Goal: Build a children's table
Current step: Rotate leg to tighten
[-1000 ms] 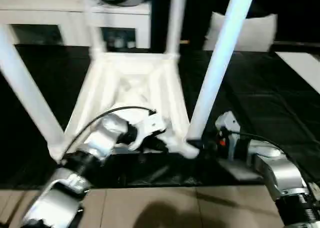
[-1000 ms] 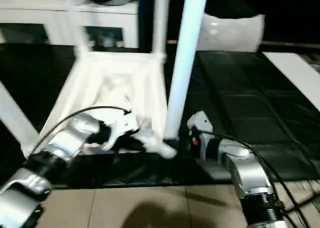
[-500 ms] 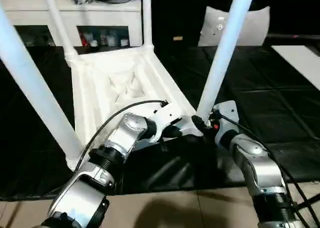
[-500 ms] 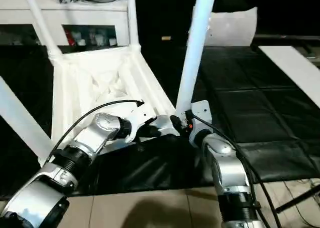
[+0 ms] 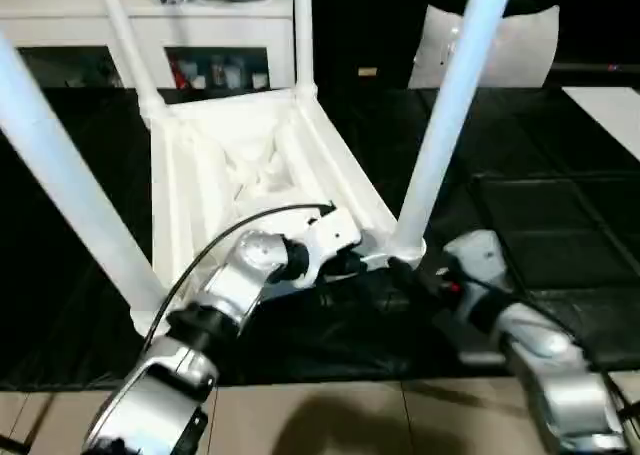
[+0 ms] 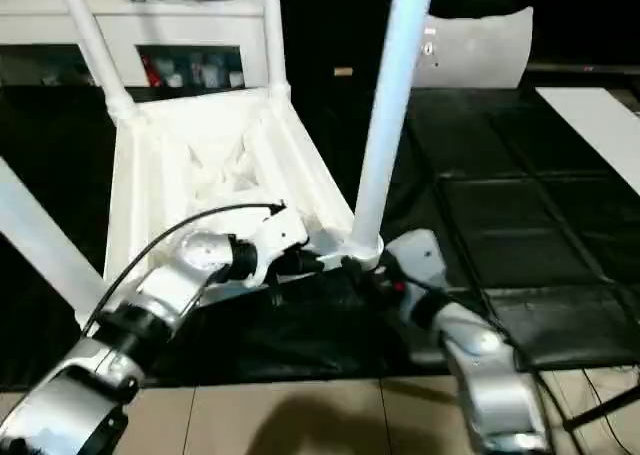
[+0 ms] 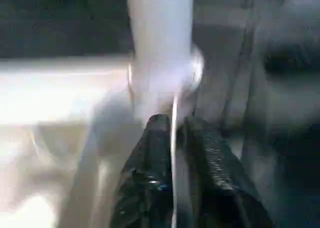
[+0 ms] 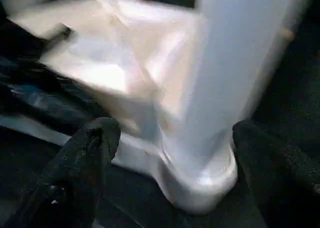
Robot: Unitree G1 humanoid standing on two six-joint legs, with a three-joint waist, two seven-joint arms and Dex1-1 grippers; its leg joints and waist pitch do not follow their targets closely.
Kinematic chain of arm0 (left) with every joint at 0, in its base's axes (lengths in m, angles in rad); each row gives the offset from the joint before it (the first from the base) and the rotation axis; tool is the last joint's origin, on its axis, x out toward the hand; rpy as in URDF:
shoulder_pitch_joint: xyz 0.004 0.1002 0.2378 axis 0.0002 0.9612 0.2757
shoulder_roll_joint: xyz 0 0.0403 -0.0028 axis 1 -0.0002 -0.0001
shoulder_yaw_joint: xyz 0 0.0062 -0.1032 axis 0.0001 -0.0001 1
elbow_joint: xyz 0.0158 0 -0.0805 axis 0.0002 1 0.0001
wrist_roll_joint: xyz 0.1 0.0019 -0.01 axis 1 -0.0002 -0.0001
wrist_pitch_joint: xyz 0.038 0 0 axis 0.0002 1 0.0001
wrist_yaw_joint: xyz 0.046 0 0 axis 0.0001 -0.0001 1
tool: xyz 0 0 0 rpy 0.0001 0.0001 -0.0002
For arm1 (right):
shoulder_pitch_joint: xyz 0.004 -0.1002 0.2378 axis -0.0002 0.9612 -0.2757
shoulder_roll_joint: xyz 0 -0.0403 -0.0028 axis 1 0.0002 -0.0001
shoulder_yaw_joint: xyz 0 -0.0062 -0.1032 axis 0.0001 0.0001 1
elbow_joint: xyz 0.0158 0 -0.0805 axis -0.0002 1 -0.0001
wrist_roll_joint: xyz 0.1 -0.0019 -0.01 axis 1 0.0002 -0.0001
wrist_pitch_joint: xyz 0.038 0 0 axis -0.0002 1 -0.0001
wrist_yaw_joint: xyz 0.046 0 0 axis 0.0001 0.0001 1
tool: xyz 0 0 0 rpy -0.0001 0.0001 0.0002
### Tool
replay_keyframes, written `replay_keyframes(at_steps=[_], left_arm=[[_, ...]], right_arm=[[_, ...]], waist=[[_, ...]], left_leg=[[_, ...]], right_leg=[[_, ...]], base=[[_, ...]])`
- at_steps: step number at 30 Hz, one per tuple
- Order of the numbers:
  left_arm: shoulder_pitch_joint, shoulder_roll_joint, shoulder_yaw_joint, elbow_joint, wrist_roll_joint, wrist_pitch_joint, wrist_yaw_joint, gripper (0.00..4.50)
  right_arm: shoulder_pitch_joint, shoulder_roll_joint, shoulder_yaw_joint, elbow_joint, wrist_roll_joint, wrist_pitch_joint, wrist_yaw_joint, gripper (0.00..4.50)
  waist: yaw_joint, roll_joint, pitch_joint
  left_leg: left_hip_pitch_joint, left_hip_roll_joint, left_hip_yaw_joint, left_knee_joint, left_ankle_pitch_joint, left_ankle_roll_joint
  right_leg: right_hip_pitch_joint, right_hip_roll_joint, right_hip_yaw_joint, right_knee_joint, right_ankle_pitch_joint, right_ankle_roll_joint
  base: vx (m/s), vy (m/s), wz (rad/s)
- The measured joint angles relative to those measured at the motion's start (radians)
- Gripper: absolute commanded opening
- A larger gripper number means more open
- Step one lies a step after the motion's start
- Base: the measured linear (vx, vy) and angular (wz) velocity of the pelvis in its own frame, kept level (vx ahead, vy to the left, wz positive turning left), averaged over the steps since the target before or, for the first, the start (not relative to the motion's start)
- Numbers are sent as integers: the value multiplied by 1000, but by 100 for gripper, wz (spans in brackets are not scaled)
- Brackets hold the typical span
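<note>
Right hand [image 8: 165, 153] has opened wide, backed off the near leg [image 5: 445, 125]; left hand [image 7: 172, 133] pinches table [image 5: 250, 155] rim.

Right gripper [image 8: 165, 153] has widened, black fingers [image 8: 82, 158] now straddling the white tapered tube leg [image 5: 450, 115]; seemingly backed off slightly.

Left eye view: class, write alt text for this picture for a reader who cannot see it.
A white children's table lies upside down on black floor mats, its four legs pointing up. The robot's left gripper pinches the table's near edge, and the right gripper stands open at the base of the near right leg. White cabinets stand behind.
</note>
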Motion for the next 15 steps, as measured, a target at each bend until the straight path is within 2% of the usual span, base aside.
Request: replay_keyframes(at_steps=[1, 3, 5, 6, 7, 9, 11, 12, 15], left_arm=[[0, -1, 3, -11, -7, -2, -2, 67], [10, -9, 13, -67, -30, -1, 2, 92], [22, -9, 16, -91, -41, 3, 11, 96], [43, -11, 29, -119, -44, 20, 28, 101], [70, -14, 44, -155, -48, 44, 44, 127], [148, -14, 74, -246, -79, 98, 69, 136], [196, -10, 79, -315, -94, 137, 76, 138], [225, -2, 86, -367, -110, 160, 79, 171], [268, 14, 92, -467, -134, 200, 83, 178]], right_arm=[[1, 0, 1, -12, 10, 1, 9, 434], [6, 7, 2, -74, 76, 11, 42, 449], [7, 12, 2, -108, 109, 15, 56, 450], [6, 23, 1, -124, 137, 22, 58, 450], [2, 35, 2, -138, 158, 35, 59, 450], [-18, 56, 3, -177, 197, 65, 53, 450], [-53, 66, 3, -190, 216, 88, 40, 450], [-71, 77, 4, -193, 224, 104, 28, 450], [-86, 90, 10, -198, 231, 129, 8, 450]], waist=[[0, -1, 0], [-1, -1, 0], [-3, -2, -1], [-6, -3, -1], [-9, -4, 0], [-15, -6, 1], [-15, -8, 2], [-15, -9, 2], [-13, -13, 2]], left_leg=[[1, 0, 0, 0, 0, 0], [2, 0, 0, -1, 0, 0], [2, -1, 1, -1, -1, 1], [2, -1, 1, -1, -1, 1], [2, -1, 1, -1, -1, 1], [2, 0, 1, -1, 0, 1], [2, 0, 1, -1, 0, 0], [2, 0, 1, -1, 0, 0], [2, 0, 1, -1, 0, -1]], right_leg=[[1, 0, 0, -1, 0, 1], [4, 0, 0, -8, 4, 2], [5, 0, 1, -9, 5, 3], [5, 0, 1, -9, 5, 3], [5, 0, 1, -9, 5, 3], [4, 0, 1, -8, 5, 2], [4, 0, 1, -8, 6, 1], [5, 0, 1, -8, 6, 1], [5, 0, 1, -8, 6, 1]], base=[[0, 0, 0], [0, 0, 0], [0, 0, 0], [0, 0, 0], [0, 0, 0], [0, 0, 0], [0, 0, 0], [0, 0, 0], [0, 0, 0]])
